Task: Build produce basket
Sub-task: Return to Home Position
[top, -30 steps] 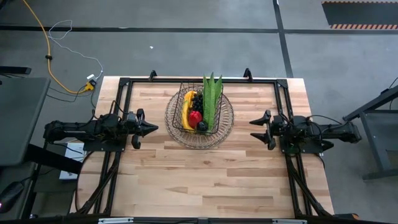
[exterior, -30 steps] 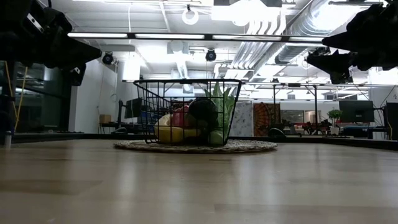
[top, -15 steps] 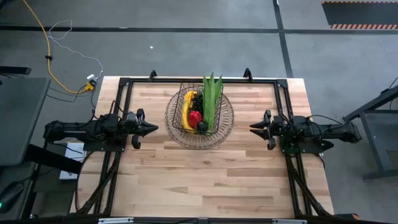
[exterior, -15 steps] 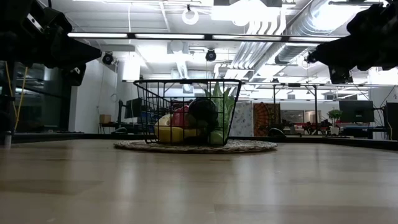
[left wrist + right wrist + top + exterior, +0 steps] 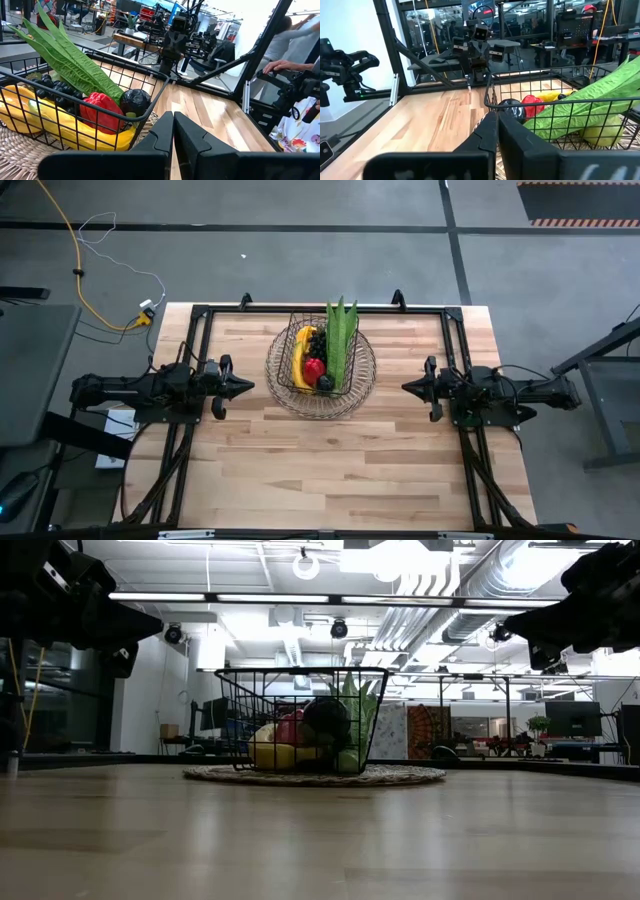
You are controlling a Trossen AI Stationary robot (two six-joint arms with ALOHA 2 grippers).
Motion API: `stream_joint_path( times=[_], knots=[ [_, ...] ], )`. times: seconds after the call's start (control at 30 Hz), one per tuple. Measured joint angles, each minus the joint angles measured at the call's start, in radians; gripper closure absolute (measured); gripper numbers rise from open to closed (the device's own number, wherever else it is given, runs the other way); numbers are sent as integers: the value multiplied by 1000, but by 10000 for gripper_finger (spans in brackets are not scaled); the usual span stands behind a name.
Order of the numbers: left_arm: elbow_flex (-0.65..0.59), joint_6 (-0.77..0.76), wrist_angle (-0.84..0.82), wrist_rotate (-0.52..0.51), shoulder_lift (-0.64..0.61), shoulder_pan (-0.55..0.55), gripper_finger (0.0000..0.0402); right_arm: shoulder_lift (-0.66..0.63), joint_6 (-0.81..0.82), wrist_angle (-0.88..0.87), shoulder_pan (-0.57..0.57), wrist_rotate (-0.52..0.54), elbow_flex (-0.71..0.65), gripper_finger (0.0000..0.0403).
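Observation:
The dark wire basket (image 5: pixel 320 361) stands on a round woven mat (image 5: pixel 358 385) at the table's far middle. Inside it lie the produce: a yellow banana (image 5: pixel 60 131), a red pepper (image 5: pixel 102 111), dark grapes (image 5: pixel 57 92), a dark round fruit (image 5: pixel 134 101) and a long green leafy ear (image 5: pixel 341 340) leaning on the basket's right side. My left gripper (image 5: pixel 248 386) hovers shut to the left of the basket, pointing level at it. My right gripper (image 5: pixel 408 387) hovers shut to the right of it, also level. Neither holds anything.
A black frame (image 5: pixel 200 310) borders the table's far, left and right sides. Bare wooden tabletop (image 5: pixel 330 470) stretches between the basket and the near edge. A person's hand (image 5: pixel 282 65) shows in the room beyond the table.
My right gripper has shut from wide open while staying in place to the right of the basket, with nothing between its fingers. The basket and the produce have kept still.

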Motion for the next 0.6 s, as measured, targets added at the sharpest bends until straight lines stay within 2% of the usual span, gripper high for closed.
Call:
stream_joint_path(
  times=[0.17,0.6],
  knots=[
    [0,0,0,0,0,0,398,0,14,0,-1,-2,0,401],
    [0,0,0,0,0,0,398,13,192,0,-1,-3,0,394]
  ],
)
